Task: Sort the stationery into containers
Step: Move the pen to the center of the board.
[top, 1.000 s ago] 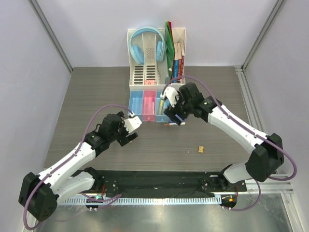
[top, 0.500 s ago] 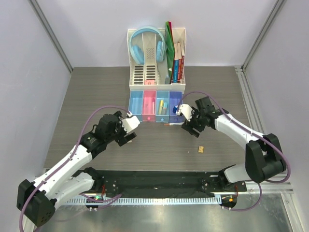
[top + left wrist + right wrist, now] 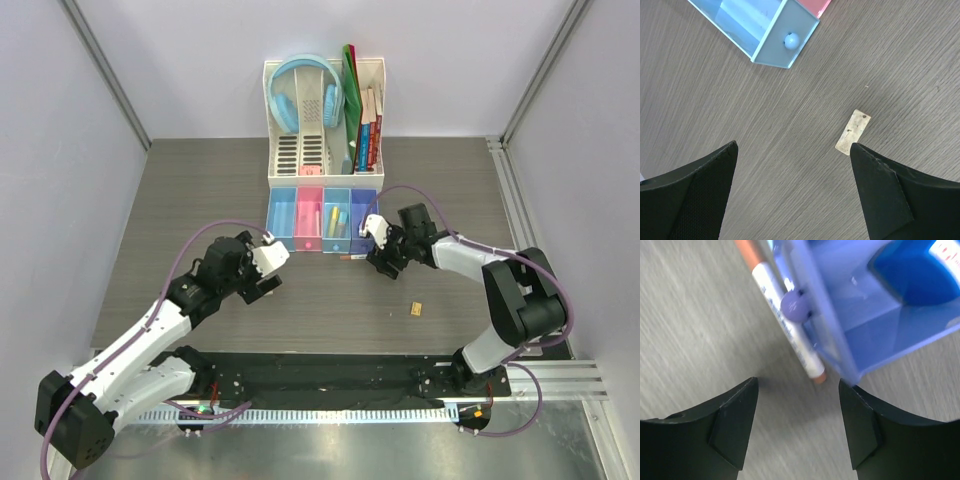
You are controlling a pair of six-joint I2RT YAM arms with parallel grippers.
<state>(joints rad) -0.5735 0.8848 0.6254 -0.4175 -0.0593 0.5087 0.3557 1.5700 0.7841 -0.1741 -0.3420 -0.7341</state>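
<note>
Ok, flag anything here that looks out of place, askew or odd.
Three stationery items lie outside the bins. The white marker lies on the table against the front of the purple-blue bin, and two small tan blocks sit loose nearer the arms. Nothing looks spilled or damaged.

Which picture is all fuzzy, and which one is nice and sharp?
Right wrist view: fuzzy, the white marker and the purple-blue bin look soft and smeared. Left wrist view: sharp, the table grain and the tan block show crisply. Top view: clear, evenly lit, only faint shadows.
</note>
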